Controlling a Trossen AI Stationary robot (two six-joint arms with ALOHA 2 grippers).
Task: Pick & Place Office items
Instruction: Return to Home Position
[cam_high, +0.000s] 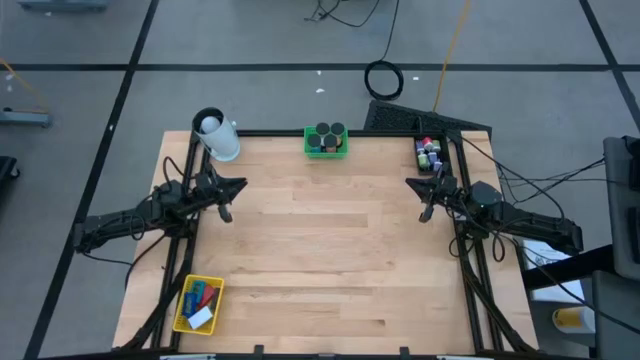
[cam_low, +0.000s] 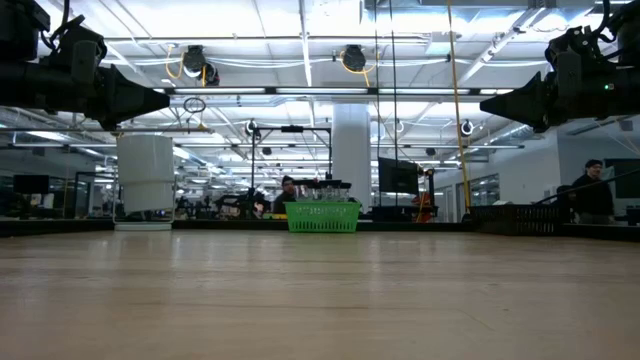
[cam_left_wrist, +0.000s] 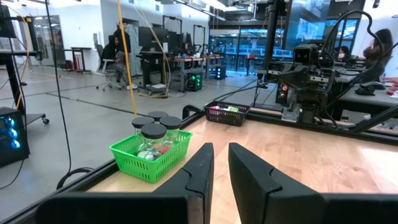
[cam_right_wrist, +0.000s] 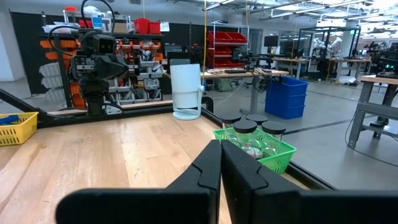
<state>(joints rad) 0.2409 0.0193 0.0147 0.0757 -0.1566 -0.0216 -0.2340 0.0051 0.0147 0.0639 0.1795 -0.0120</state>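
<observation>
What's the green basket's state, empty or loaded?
Loaded. The green basket holds several black-capped clear pieces standing upright; their caps rise above its rim in both wrist views.

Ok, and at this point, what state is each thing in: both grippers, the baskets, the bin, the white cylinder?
Left gripper: raised above the table, fingers a narrow gap apart, empty.
Right gripper: raised, shut, empty.
Green basket: at the far edge, holding dark-lidded jars.
Yellow basket: near-left corner, holding blue, red and white pieces.
Black bin: far-right corner, holding small coloured bits.
White cylinder: upright, far-left corner.
</observation>
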